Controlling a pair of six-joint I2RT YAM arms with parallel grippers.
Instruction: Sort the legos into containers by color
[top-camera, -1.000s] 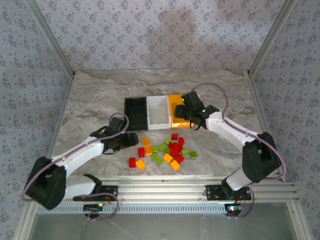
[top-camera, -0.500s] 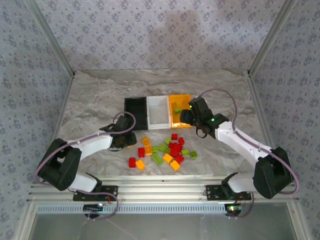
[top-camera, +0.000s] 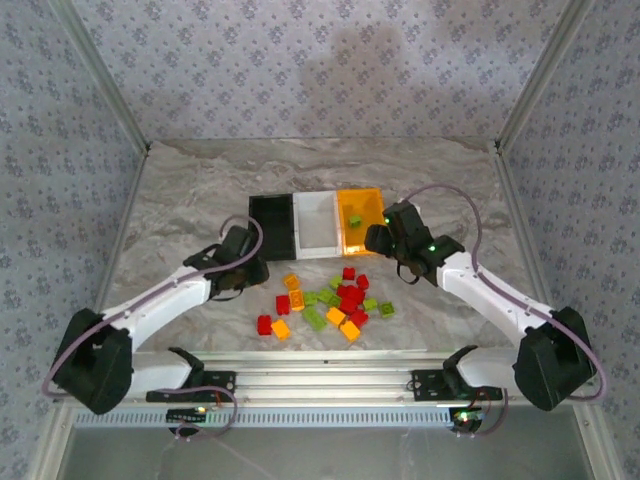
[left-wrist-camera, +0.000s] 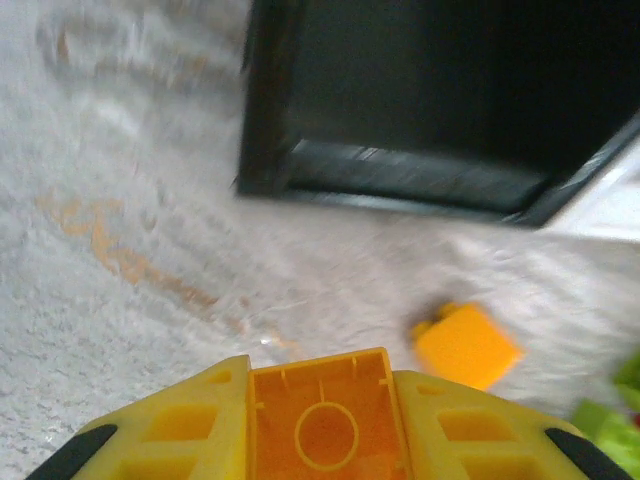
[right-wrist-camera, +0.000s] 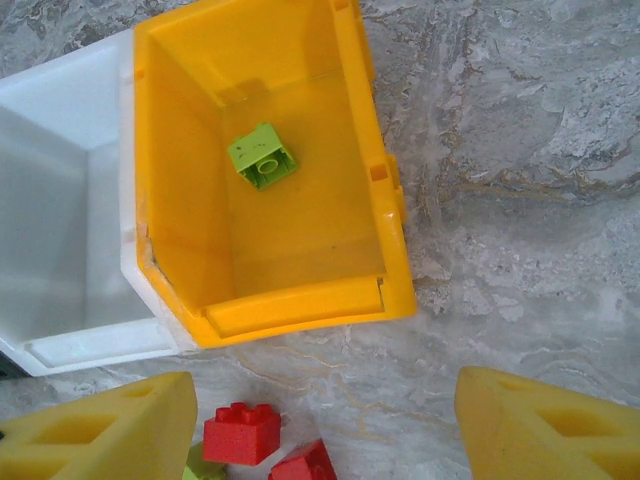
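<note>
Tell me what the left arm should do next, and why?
Probably lift and carry forward: the left gripper is shut on an orange brick, the black bin lies just ahead, and the orange bin already holds a green brick.

Three bins (top-camera: 315, 250) stood in a row in the middle of the table (top-camera: 180, 190), the bricks (top-camera: 335, 300) piled just nearer. Open room lay along the far and side edges.

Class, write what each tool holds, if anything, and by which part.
Left tool: an orange brick, pinched by two opposite side walls, hollow underside facing the camera. Right tool: nothing.
</note>
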